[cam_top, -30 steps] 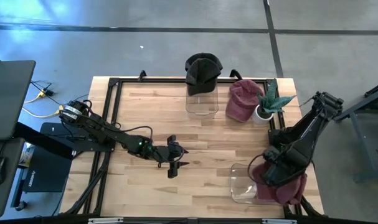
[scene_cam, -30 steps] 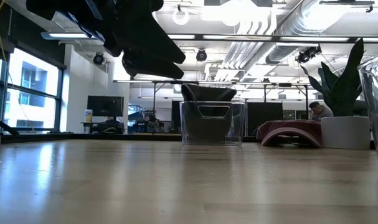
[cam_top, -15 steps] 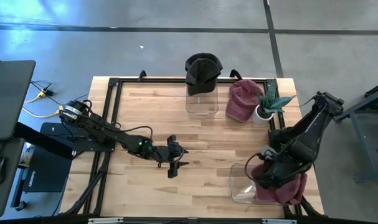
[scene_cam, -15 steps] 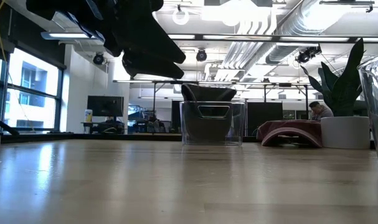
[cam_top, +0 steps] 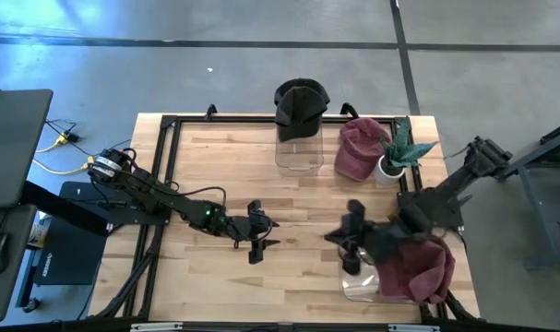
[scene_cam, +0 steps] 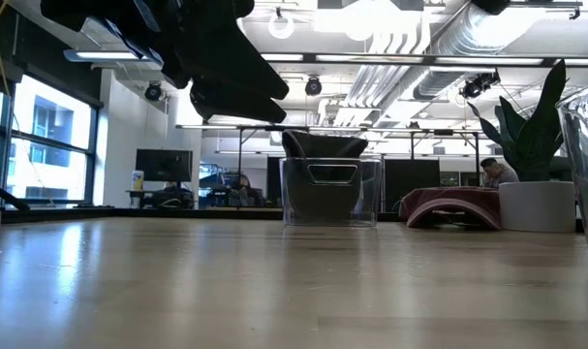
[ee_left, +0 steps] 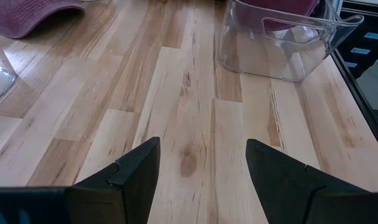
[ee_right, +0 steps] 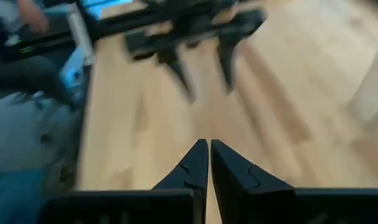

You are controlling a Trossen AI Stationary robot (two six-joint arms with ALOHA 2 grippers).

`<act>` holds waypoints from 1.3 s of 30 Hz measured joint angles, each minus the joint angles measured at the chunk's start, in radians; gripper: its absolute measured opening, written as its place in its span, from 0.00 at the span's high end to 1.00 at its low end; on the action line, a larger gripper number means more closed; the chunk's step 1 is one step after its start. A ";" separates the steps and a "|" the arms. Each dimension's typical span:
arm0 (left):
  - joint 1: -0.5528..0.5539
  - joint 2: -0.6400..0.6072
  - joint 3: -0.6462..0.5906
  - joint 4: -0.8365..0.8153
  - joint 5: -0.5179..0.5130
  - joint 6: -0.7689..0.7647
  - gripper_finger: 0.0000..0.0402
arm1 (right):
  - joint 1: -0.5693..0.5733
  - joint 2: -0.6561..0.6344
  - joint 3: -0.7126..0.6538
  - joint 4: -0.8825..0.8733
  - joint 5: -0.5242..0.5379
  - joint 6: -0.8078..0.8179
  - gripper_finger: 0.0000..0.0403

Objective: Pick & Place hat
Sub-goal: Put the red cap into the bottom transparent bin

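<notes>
Light wood-grain table [cam_top: 298, 198] with black frame. Black cap [cam_top: 301, 101] on clear bin [cam_top: 298, 152] at 12 o'clock. Maroon hat [cam_top: 358, 149] at 1 o'clock, beside green striped plant [cam_top: 407, 143] in white pot [cam_top: 388, 169]. Second maroon hat [cam_top: 416, 269] over clear bin [cam_top: 358, 277] at 5 o'clock. Both arms black. Grey floor.

Dark hat [scene_cam: 321, 147] atop clear bin [scene_cam: 329, 192], plant [scene_cam: 532, 126] right.

no readable text, labels or signs
</notes>
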 joint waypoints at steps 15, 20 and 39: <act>-0.105 -0.013 -0.001 -0.027 -0.080 0.250 0.42 | -0.295 0.006 -0.123 -0.060 0.051 -0.485 0.63; -0.211 -0.027 0.001 -0.014 -0.324 0.306 0.42 | -0.368 0.063 -0.153 -0.134 0.052 -0.586 0.48; -0.222 0.038 -0.001 0.002 -0.356 0.172 0.42 | -0.592 0.456 -0.158 -0.343 0.276 -0.545 0.42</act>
